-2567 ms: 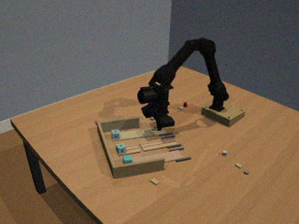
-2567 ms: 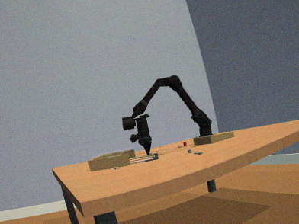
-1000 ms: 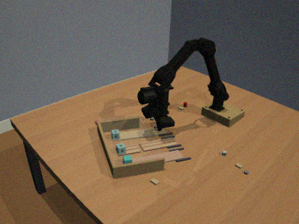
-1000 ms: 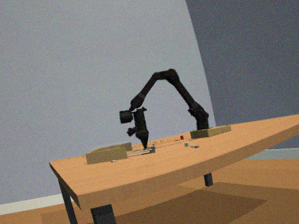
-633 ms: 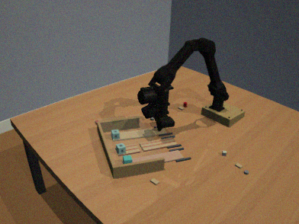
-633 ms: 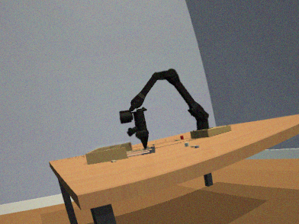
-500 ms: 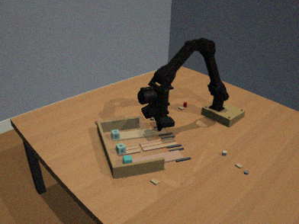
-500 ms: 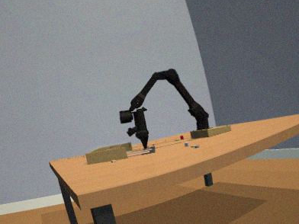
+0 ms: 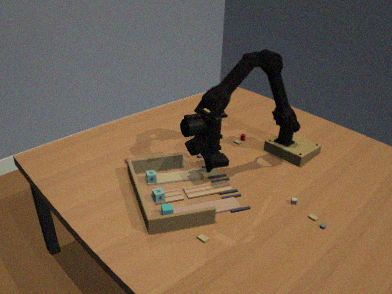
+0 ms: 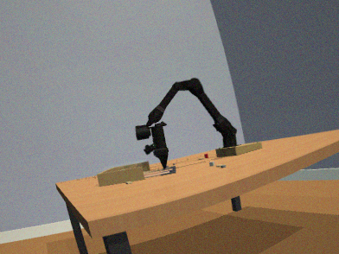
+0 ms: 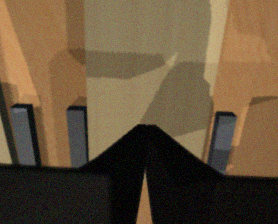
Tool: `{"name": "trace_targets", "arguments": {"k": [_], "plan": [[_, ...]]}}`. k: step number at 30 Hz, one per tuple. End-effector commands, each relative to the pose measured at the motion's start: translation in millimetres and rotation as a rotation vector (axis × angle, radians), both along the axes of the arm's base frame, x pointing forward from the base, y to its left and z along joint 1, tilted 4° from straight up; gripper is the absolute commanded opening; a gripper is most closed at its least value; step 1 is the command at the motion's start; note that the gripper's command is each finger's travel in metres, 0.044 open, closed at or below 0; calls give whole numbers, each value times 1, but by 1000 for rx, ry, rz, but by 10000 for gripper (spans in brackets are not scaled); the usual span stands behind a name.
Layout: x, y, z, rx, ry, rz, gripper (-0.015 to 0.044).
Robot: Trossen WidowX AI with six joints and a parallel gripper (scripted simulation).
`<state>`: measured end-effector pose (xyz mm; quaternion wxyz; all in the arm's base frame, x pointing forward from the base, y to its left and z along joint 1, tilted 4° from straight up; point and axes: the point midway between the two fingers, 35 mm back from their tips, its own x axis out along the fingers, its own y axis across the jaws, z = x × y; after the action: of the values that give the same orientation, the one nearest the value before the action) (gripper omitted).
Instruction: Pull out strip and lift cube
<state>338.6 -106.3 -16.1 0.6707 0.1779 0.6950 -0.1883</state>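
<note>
Your tool (image 9: 216,168) stands pressed together, pinching nothing, its tip pointing down at the pale olive strip (image 9: 176,176) that lies nearest the tray's back wall (image 9: 157,163). From the wrist view the two fingers meet in a dark wedge over that strip (image 11: 145,65), with blue-grey end tabs (image 11: 77,135) showing to either side. The wooden tray (image 9: 172,222) sits near the middle of the desk (image 9: 100,145), towards its left edge, and the strips run out of its open side towards the arm's base (image 9: 292,150), which stands close to the desk's far right edge. You can see three teal cubes inside the tray: one (image 9: 151,176) rests on the olive strip near the back wall, one with a dark mark on its face (image 9: 158,195) sits in the middle lane, and a plain one (image 9: 167,209) sits on the pinkish strip (image 9: 212,206) beside the tray's front wall. Whether the rear cube also carries a mark is too small to tell. The middle lane holds tan strips (image 9: 207,190) that look broken into separate pieces. A small red block (image 9: 243,137) stands on the desk between tray and base, and small tiles (image 9: 312,217) lie scattered near the right front edge, with another tile (image 9: 203,238) just in front of the tray.
</note>
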Motion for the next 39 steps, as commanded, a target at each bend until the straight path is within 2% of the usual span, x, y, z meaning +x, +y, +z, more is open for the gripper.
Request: {"name": "trace_targets", "arguments": {"k": [1, 39], "plan": [[-2, 1, -5, 1, 6, -5, 0], [-51, 29, -4, 3, 10, -5, 0]]}}
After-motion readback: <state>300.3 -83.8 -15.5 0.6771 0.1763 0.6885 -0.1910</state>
